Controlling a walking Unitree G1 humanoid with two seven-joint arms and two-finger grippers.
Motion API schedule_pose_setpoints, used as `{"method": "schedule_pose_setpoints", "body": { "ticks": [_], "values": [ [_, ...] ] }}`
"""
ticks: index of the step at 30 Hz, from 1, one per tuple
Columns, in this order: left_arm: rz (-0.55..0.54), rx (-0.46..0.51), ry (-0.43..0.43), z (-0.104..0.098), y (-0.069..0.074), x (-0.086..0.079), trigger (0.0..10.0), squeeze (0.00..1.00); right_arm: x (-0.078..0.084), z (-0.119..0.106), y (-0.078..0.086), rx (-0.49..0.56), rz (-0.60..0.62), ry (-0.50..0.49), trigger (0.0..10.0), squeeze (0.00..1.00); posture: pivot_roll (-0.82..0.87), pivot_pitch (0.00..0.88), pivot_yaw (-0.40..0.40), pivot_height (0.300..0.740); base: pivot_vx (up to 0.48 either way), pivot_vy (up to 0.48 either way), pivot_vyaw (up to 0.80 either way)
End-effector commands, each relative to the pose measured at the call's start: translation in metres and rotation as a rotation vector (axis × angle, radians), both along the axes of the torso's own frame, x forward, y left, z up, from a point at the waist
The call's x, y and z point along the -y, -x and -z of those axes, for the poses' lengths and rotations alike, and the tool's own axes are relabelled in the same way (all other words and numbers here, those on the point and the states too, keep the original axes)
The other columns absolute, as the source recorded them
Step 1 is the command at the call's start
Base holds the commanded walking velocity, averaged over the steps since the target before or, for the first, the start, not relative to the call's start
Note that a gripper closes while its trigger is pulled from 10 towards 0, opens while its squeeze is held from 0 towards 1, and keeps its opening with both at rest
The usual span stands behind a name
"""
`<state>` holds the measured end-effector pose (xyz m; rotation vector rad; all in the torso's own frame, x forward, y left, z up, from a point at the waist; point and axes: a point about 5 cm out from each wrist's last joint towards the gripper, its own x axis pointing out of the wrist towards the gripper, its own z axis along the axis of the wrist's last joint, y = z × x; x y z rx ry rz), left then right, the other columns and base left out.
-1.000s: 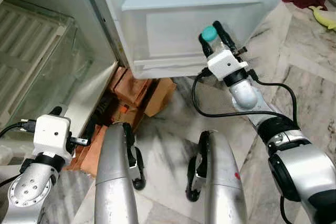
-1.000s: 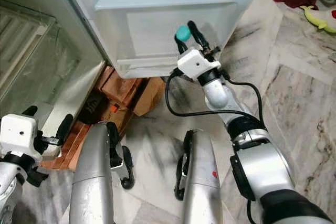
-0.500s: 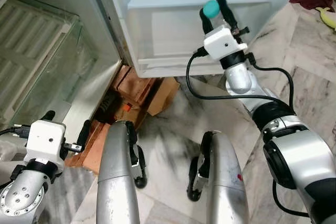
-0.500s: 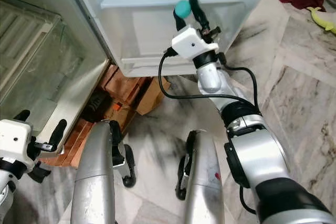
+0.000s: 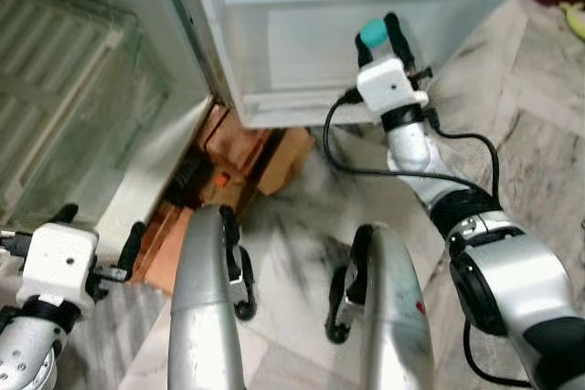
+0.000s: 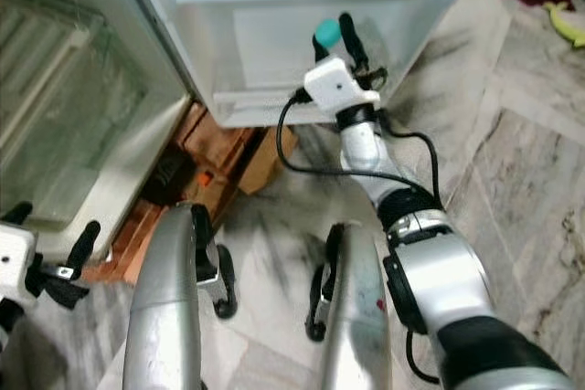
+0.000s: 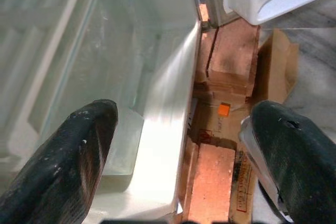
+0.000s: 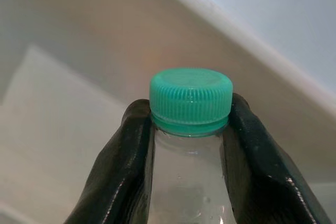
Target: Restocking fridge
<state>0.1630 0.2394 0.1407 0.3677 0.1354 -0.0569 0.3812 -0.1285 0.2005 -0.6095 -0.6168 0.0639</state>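
Two grippers up, one loaded. Taking the open fridge door (image 5: 366, 34) as my landmark: far left of it and low, my left gripper (image 5: 96, 248) hangs by the fridge's bottom edge, fingers (image 7: 84, 150) spread wide with nothing between them. Its wrist view looks at the clear crisper drawer (image 7: 131, 66), which looks empty as far as I can tell through the plastic. Just below the door's hinge corner, bricks (image 5: 242, 148) and flattened cardboard (image 5: 283, 152) prop the fridge base off the marble floor (image 5: 512, 152).

Moving right, my right gripper (image 5: 377, 34) is raised against the door's lower shelf bin (image 6: 274, 52), fingers (image 8: 126, 150) clamped on the neck of a clear bottle (image 8: 189, 182) just under its teal cap (image 8: 191, 98).

I judge I'm mid-placement: the bottle is carried to the door, not yet inside. Next I need to lift over the bin's front wall, then lower it in upright before letting go. I cannot see into the bin from here.
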Motion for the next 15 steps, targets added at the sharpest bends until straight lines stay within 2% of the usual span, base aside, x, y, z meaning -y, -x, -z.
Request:
{"method": "schedule_pose_setpoints", "body": {
  "ticks": [1, 8, 15],
  "values": [
    [-0.014, -0.036, -0.013, 0.002, 0.007, -0.006, 10.0, 0.00, 0.011, 0.038, 0.006, -0.157, 0.060, -0.002, 10.0, 0.00, 0.32, 0.501, 0.007, 0.574, 0.000, 0.000, 0.00],
    [-0.021, -0.037, -0.028, 0.000, 0.008, -0.008, 10.0, 0.00, 0.007, 0.024, 0.002, -0.112, 0.054, -0.031, 10.0, 0.00, 0.32, 0.500, 0.011, 0.574, 0.000, 0.000, 0.00],
    [-0.041, -0.039, -0.053, -0.003, 0.013, -0.013, 10.0, 0.00, -0.020, -0.010, -0.006, -0.053, -0.068, -0.078, 10.0, 0.00, 0.33, 0.511, 0.012, 0.574, 0.000, 0.000, 0.00]
  ]
}}
